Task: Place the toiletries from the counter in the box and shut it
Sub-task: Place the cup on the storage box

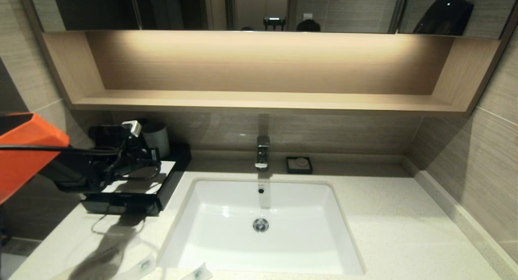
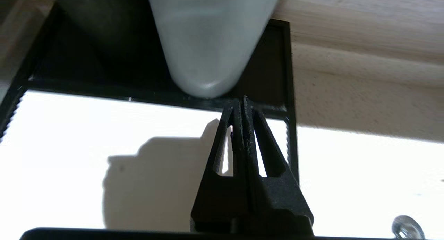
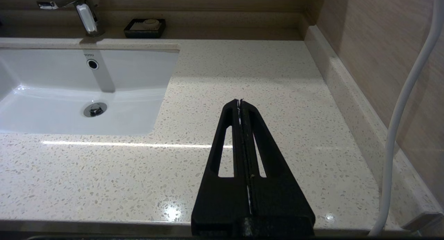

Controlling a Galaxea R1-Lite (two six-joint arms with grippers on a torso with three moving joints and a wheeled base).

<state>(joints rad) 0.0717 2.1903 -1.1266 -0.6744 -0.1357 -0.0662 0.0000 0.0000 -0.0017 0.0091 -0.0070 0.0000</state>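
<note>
The black box with its white top panel stands at the counter's back left. My left gripper hovers over that panel, shut with nothing in it, its tips at the panel's rear edge, close to a grey cup. Two slim translucent toiletries packets lie on the counter's front edge, left of the basin. My right gripper is shut and empty above the bare counter right of the basin. It does not show in the head view.
The white basin is set into the middle of the counter, with a chrome faucet behind it. A small black soap dish sits by the back wall. The grey cup stands in the rear part of the box. A wooden shelf overhangs.
</note>
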